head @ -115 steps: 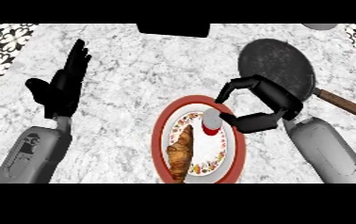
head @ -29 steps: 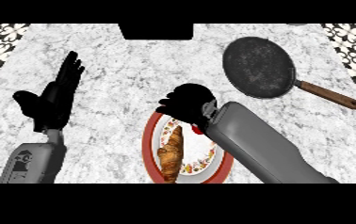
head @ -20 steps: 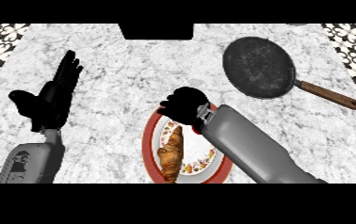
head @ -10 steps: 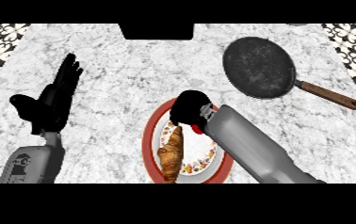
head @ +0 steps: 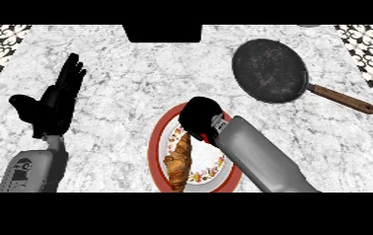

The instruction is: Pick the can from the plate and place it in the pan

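A red-rimmed plate (head: 154, 147) with a flowered border lies at the front middle of the counter, and a croissant (head: 179, 162) rests on its left half. My right hand (head: 198, 115) hangs over the plate's upper part, fingers curled down around the can (head: 206, 139). Only a red sliver of the can shows under my wrist. The dark round pan (head: 270, 70) sits at the back right, well apart from the plate, its brown handle (head: 342, 98) pointing right. My left hand (head: 55, 105) rests open at the left, fingers up.
The counter is grey-white marble (head: 131, 71). A dark block (head: 162, 32) sits at the back edge, and patterned tile (head: 13, 34) shows at the far corners. Bare marble lies between the plate and the pan.
My right hand has moved left, over the plate, and its spread fingers have drawn into a compact curl over the can. The left hand has barely moved.
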You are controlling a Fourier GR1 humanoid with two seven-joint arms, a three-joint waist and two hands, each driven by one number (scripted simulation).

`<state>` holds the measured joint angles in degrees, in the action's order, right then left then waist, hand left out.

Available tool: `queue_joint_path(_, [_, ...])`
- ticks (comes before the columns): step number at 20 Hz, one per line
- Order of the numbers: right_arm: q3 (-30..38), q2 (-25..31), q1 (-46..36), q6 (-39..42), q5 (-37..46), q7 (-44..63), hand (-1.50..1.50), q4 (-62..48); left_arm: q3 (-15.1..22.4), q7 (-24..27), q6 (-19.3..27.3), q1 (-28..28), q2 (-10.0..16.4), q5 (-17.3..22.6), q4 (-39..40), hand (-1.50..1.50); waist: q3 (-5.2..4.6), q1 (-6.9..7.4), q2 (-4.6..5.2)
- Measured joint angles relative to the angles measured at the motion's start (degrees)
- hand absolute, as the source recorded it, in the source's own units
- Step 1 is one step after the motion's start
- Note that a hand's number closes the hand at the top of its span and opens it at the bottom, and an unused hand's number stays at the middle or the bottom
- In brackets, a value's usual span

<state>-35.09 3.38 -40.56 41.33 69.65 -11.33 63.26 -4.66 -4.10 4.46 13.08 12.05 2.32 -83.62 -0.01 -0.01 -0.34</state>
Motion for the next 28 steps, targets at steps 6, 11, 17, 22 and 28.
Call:
queue_joint_path(6, [13.1, -3.2, 6.1, -7.0, -6.8, 21.2, 1.5, 1.0, -0.3, 0.0, -0.4, -0.4, 0.5, 0.1, -0.1, 0.0, 0.1, -0.06, -0.4])
queue_joint_path(11, [13.0, -3.4, 7.9, -19.8, -10.5, 38.8, 1.5, 5.2, 0.6, -0.1, -0.6, 0.0, -0.2, 0.0, -0.2, 0.0, 0.07, 1.59, -0.27])
queue_joint_path(17, [5.4, -3.4, 2.9, -35.7, -10.6, 57.6, 1.5, 11.9, 1.7, 0.1, -0.2, 1.3, -1.1, -0.9, 0.7, 0.0, 0.02, 2.58, 0.06])
queue_joint_path(22, [-1.1, -3.2, -1.9, -43.9, -9.6, 70.3, 1.5, 14.7, 1.5, 0.0, 0.1, 1.5, -1.2, -1.2, 1.1, 0.0, -0.02, 2.07, 0.19])
queue_joint_path(28, [3.9, -3.1, -5.3, -51.6, -9.7, 70.3, 1.5, 14.0, 0.9, 0.5, -0.2, 0.8, -0.8, -1.1, 1.1, 0.0, 0.01, 1.2, 0.43])
